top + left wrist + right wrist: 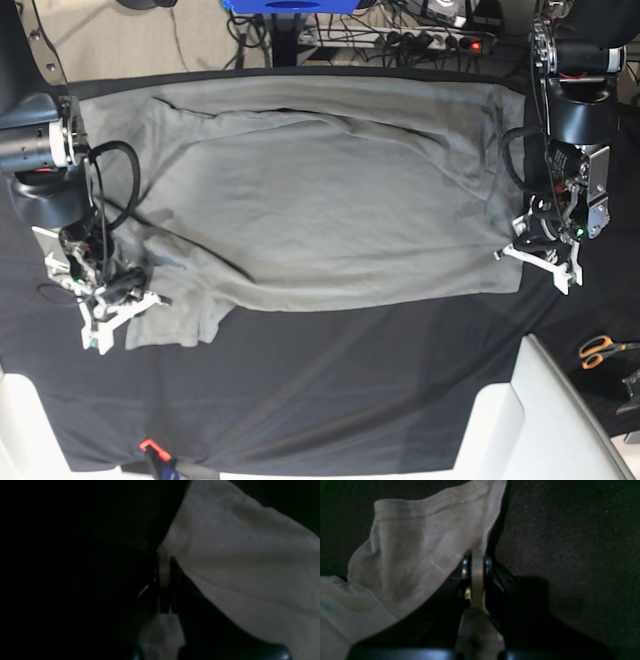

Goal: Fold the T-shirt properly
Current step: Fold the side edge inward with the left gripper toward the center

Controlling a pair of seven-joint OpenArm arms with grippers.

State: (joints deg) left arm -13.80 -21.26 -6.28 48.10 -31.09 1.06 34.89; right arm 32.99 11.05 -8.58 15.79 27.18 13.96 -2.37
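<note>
Matte black counter (330, 400) w/ soft grey T-shirt (320, 200); left gripper (165, 562) & right gripper (477, 562) jaws clamped on thin fabric edges.

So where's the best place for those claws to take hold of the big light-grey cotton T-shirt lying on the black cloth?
At its outer edges, coming in from each side. The light-grey cotton T-shirt lies spread flat, so only its borders offer a fold to pinch. The right gripper is shut on the sleeve by its stitched hem, the left gripper on the opposite edge.
</note>
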